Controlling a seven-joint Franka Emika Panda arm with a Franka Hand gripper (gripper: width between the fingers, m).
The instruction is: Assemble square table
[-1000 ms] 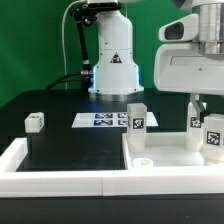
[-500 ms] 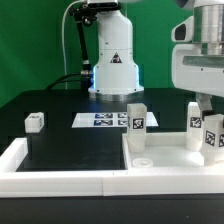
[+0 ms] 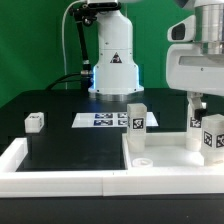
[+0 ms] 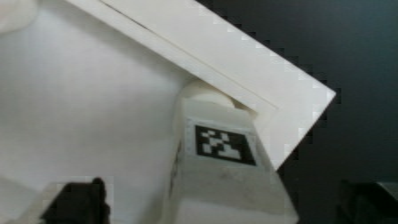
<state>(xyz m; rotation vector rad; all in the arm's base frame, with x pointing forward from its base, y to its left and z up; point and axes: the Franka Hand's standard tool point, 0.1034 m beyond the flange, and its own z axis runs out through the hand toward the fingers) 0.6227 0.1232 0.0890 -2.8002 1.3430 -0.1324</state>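
Note:
The white square tabletop [image 3: 175, 165] lies at the exterior view's lower right, with a small round stub [image 3: 143, 160] near its left rim. Three white tagged legs stand on it: one at the back left [image 3: 137, 117] and two at the right [image 3: 195, 127] [image 3: 213, 140]. A fourth leg [image 3: 36, 121] lies apart at the left on the black table. My gripper [image 3: 198, 103] hangs just above the right legs. In the wrist view it [image 4: 228, 203] is open, with a tagged leg [image 4: 222, 140] between its fingers and the tabletop's rim [image 4: 214, 50] beyond.
The marker board [image 3: 103, 120] lies flat in front of the robot base [image 3: 112, 70]. A long white border rail [image 3: 60, 180] runs along the front and up the left side [image 3: 12, 152].
The gripper has turned slightly and opened wider and stays above the right legs. The front right leg has turned; the other legs and tabletop have not moved.

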